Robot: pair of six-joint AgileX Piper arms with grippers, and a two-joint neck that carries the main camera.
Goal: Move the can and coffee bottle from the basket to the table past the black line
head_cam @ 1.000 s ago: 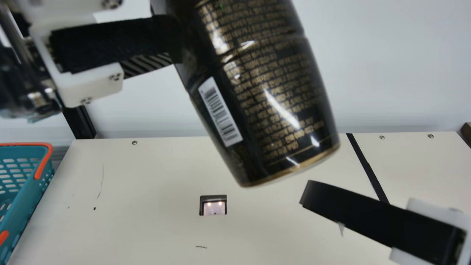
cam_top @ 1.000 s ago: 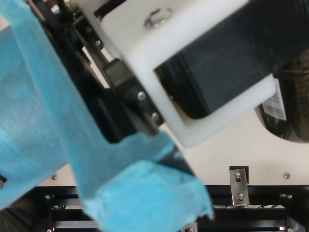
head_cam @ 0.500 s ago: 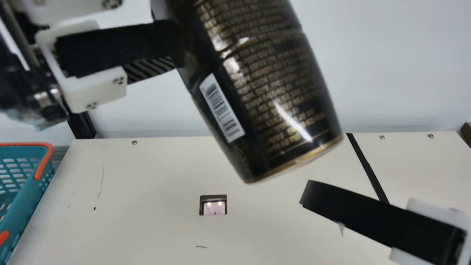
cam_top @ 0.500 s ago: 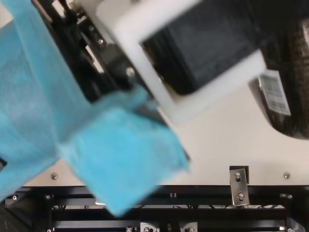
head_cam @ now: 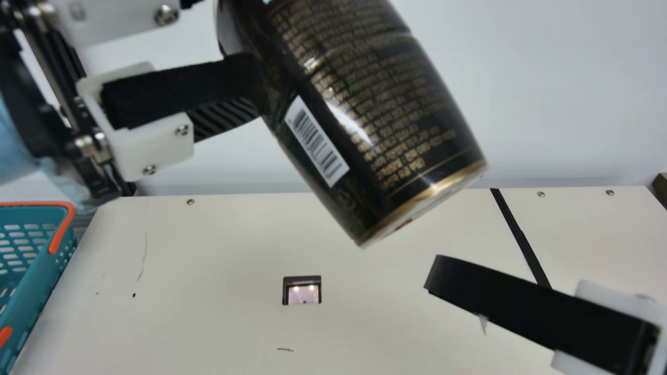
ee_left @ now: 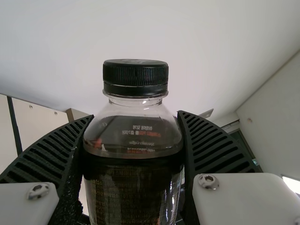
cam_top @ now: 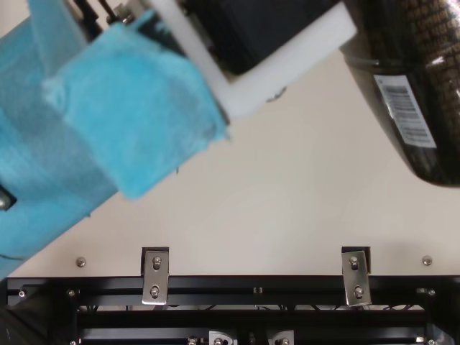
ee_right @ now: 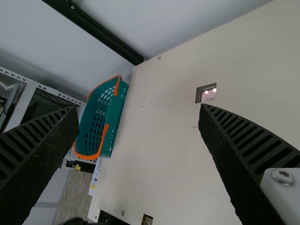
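Black and gold, the coffee bottle (head_cam: 365, 125) leans across the upper centre of my main view, its base toward the middle of the frame. My left gripper (head_cam: 260, 57) has it pinched between 2 ribbed fingers; from the left wrist I see 1 finger on each side, below the dark cap (ee_left: 136, 77). It's held up off the table (head_cam: 208, 260), and in the main view its base sits to the left of the black line (head_cam: 521, 242), which runs down the right side. My right gripper (head_cam: 495, 297) is at lower right, its 2 fingers wide apart. At the left edge I've got the teal basket (head_cam: 44, 271) with orange trim.
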